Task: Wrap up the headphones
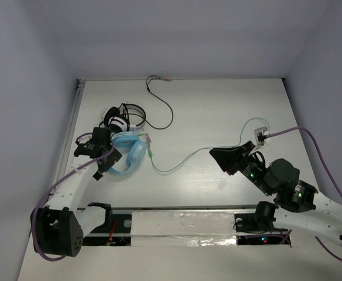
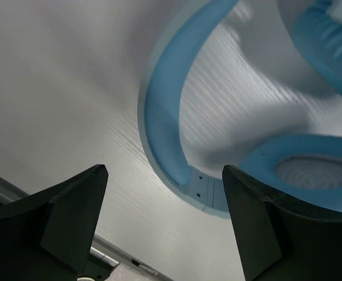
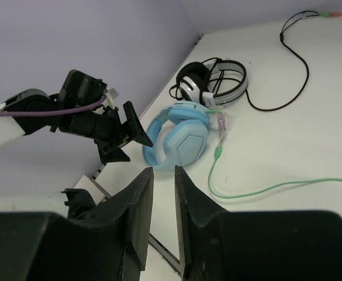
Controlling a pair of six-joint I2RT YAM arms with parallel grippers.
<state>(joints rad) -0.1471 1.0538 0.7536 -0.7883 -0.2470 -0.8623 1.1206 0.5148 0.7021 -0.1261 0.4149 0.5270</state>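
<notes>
The light blue headphones point(image 1: 130, 153) lie on the table at the left, cups stacked, headband toward the near left. They also show in the right wrist view point(image 3: 182, 140). Their pale green cable point(image 1: 176, 167) trails right across the table to a loop behind my right gripper. My left gripper point(image 1: 103, 158) is wide open and empty, just left of the headband point(image 2: 165, 117), fingers apart on either side of the view. My right gripper point(image 1: 214, 152) hovers over the cable near the table's middle right. Its jaws stand a narrow gap apart point(image 3: 163, 171) with nothing between them.
Smaller black-and-white headphones point(image 1: 124, 120) lie touching the blue ones on the far side, their black cable point(image 1: 165, 108) looping toward the back wall. The table's left edge rail point(image 1: 71, 129) is close to the left arm.
</notes>
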